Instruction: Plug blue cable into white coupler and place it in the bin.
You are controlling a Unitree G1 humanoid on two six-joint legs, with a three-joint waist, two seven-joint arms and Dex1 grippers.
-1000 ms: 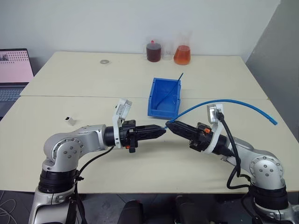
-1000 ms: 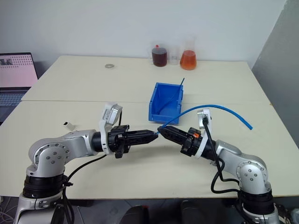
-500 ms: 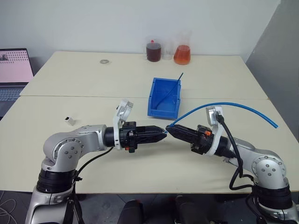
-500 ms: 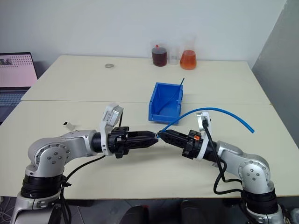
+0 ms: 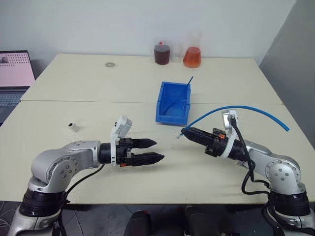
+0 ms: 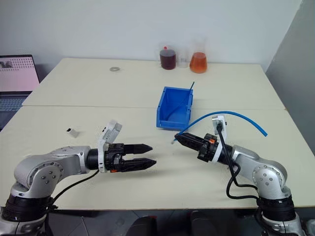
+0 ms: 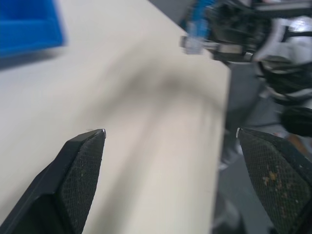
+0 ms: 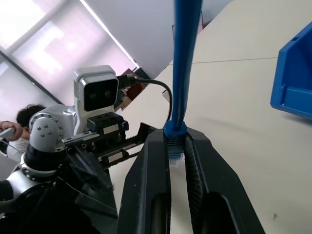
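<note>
My right gripper (image 5: 183, 132) is shut on the blue cable (image 5: 244, 106) just behind its pale plug (image 7: 193, 44), which pokes out past the fingertips. From there the cable (image 8: 185, 63) arcs up and off to the right above the table. My left gripper (image 5: 159, 150) hovers open and empty over the table, a short way left of the plug and pointing toward it. The white coupler (image 5: 74, 127) lies on the table far to the left, apart from both grippers. The bin (image 5: 170, 118) stands behind the grippers at mid-table, with a thin darker-blue strand leaning in it.
Two flasks, one of dark red liquid (image 5: 162, 53) and one of orange (image 5: 192, 56), stand at the table's back edge. A small metal ring (image 5: 109, 64) lies at back left. A laptop (image 5: 15, 73) sits on the far left. A grey wall is close on the right.
My left gripper went from shut to open and pulled back left and down, away from the plug. The right gripper kept its hold on the cable and shifted a little to the right.
</note>
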